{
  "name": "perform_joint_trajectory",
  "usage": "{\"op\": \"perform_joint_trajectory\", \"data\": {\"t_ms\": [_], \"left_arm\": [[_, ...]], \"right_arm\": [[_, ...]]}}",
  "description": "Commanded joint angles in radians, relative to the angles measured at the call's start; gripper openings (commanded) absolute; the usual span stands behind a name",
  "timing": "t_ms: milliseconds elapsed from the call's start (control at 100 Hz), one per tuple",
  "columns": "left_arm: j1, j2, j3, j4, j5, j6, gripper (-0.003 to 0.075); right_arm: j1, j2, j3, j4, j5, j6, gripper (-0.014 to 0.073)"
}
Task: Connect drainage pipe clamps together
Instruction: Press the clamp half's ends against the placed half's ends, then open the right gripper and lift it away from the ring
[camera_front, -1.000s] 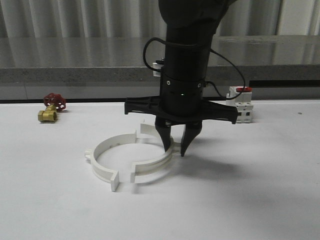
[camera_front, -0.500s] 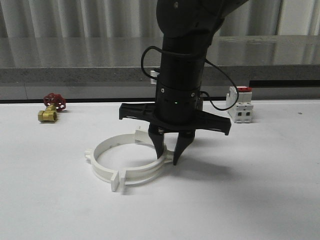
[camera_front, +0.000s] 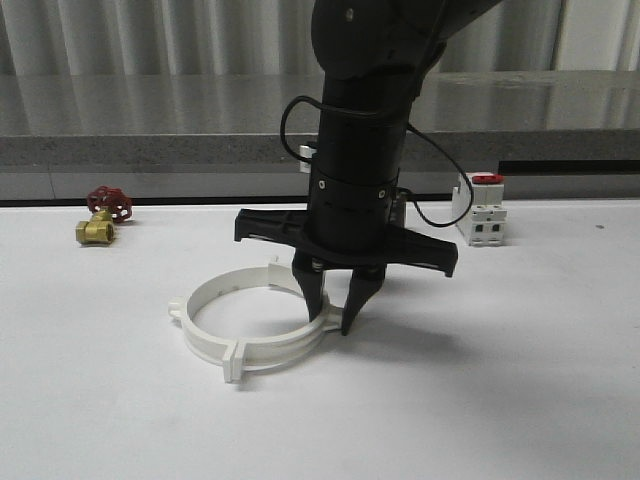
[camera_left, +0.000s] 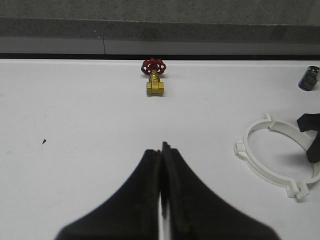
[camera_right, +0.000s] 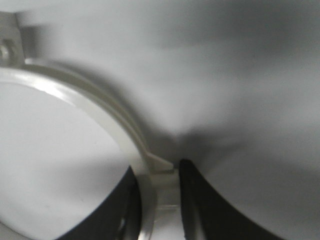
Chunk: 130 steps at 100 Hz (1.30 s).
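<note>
The right gripper (camera_front: 333, 314) pinches the right drainage pipe clamp (camera_front: 300, 338) between its jaws; it meets the left clamp (camera_front: 205, 300) end to end. The left gripper (camera_left: 161, 165) jaws are pressed together, holding nothing.

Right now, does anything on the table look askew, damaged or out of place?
Nothing stands out. The two white plastic half-ring clamps lie flat as a ring, the right gripper pinching one arc. The brass valve with red handwheel and the white boxy switch sit apart, undisturbed.
</note>
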Motion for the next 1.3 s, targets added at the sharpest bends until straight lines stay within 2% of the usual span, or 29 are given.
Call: {"op": "perform_joint_trajectory", "data": {"t_ms": [0, 110, 370, 470, 750, 1010, 1290], "left_arm": [[0.002, 0.007, -0.024, -0.011, -0.079, 0.000, -0.0021], [0.002, 0.007, -0.024, -0.011, -0.079, 0.000, -0.0021], [0.002, 0.007, -0.024, -0.011, -0.079, 0.000, -0.0021], [0.002, 0.007, -0.024, -0.011, -0.079, 0.000, -0.0021], [0.002, 0.007, -0.024, -0.011, -0.079, 0.000, -0.0021], [0.002, 0.007, -0.024, -0.011, -0.079, 0.000, -0.0021], [0.002, 0.007, -0.024, -0.011, -0.079, 0.000, -0.0021]], "right_arm": [[-0.001, -0.051, -0.027, 0.006, -0.037, -0.001, -0.0025], [-0.001, -0.051, -0.027, 0.006, -0.047, -0.001, 0.0039], [-0.001, -0.051, -0.027, 0.000, -0.053, -0.001, 0.0328], [-0.001, -0.051, -0.027, 0.000, -0.044, -0.001, 0.0402], [-0.001, -0.065, -0.027, 0.000, -0.035, -0.042, 0.0409], [-0.026, -0.163, -0.027, 0.000, -0.035, -0.242, 0.0409], [-0.154, -0.398, -0.023, -0.009, 0.021, -0.486, 0.0409]]}}
